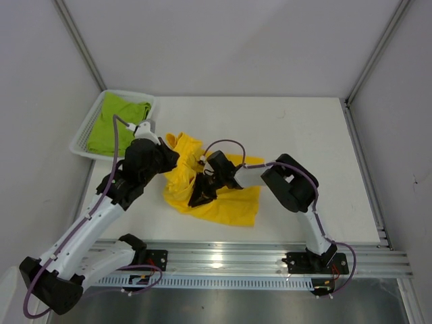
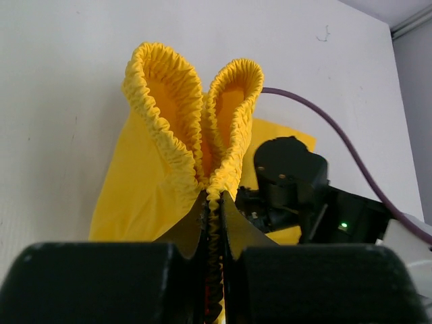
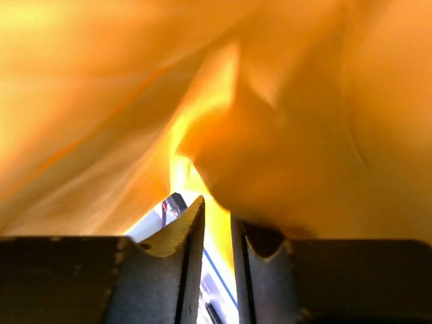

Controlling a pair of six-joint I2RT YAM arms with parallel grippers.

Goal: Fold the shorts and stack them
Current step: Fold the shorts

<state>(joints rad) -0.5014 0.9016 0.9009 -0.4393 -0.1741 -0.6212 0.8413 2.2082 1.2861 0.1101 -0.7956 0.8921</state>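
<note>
Left wrist view: left gripper [image 2: 214, 199] clamped on shorts [image 2: 169, 121] waistband; right wrist view: right gripper [image 3: 216, 212] jaws slightly apart under cloth; hem near table [image 1: 304, 135] front edge.

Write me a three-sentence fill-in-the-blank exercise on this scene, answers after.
The lime green shorts lie in the white ____.
The left end effector is shut on the elastic ____ of the yellow shorts.
The right end effector rests on the ____ shorts.
Missing words: basket; waistband; yellow.
</note>
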